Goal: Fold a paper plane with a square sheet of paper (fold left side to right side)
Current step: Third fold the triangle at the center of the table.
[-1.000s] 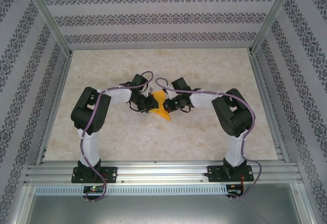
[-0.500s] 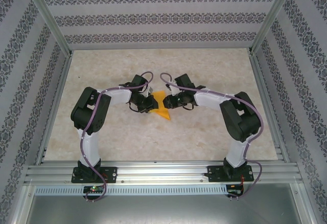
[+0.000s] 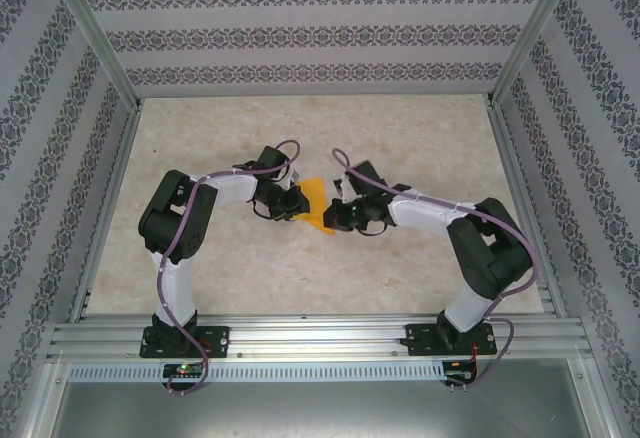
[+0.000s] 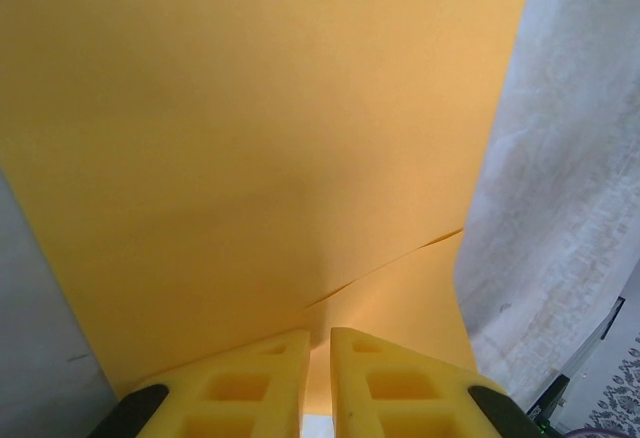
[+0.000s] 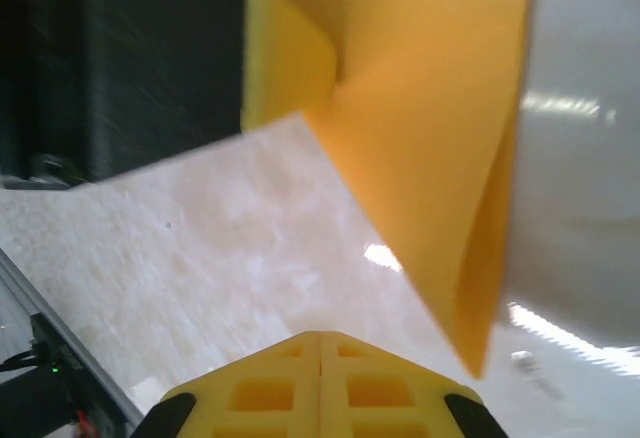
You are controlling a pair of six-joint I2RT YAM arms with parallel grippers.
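Orange sheet of paper (image 3: pixel 314 208) sits at the middle of the surface (image 3: pixel 420 128), between the two end effectors, and from above it reads as a narrow wedge with its tip toward the near edge. Seen from the right wrist, the sheet is doubled over: two layers meet along a crease and taper to a sharp corner that points down at the pale marbled surface. Whether that corner touches the surface cannot be told. From the left wrist the paper spreads smooth and wide, with the edge of an overlapping layer drawing a thin slanted line low on the right.

Left end effector (image 3: pixel 293 204) is at the sheet's left side; its yellow fingers (image 4: pixel 250 393) stand almost together, the paper runs down into the thin gap between them, but they do not pinch it. Right end effector (image 3: pixel 338 218) is just beside the sheet's right side, its fingers (image 5: pixel 260 393) pressed flat together with nothing between them, and the paper's pointed corner hangs near them but apart
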